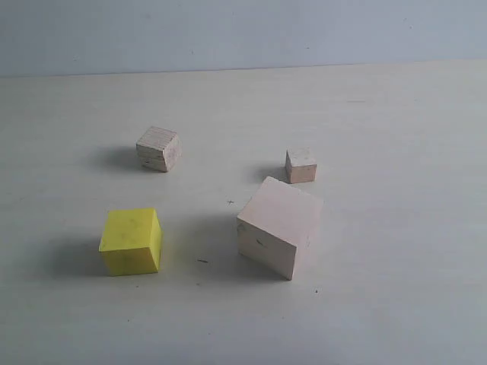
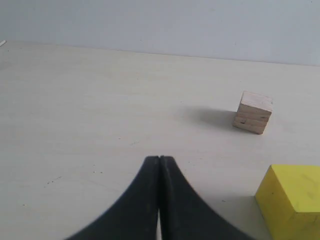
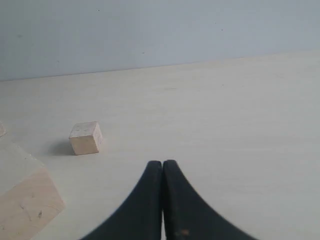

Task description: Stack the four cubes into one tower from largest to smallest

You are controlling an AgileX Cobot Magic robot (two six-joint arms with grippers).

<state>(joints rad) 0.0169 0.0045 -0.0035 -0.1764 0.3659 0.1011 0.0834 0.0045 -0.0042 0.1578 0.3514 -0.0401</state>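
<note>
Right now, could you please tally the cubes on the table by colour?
Pale wood: 2, the large cube and the tiny cube
Yellow: 1, the yellow cube
Grainy wood: 1, the grainy cube
Total: 4

Pale table [image 1: 396, 122] beneath grey-blue wall [image 1: 228, 30]

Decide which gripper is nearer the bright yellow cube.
Left. The left gripper has the bright yellow cube close beside it; the right gripper faces the large pale wood cube and the tiny pale wood cube, with the yellow one out of view.
</note>
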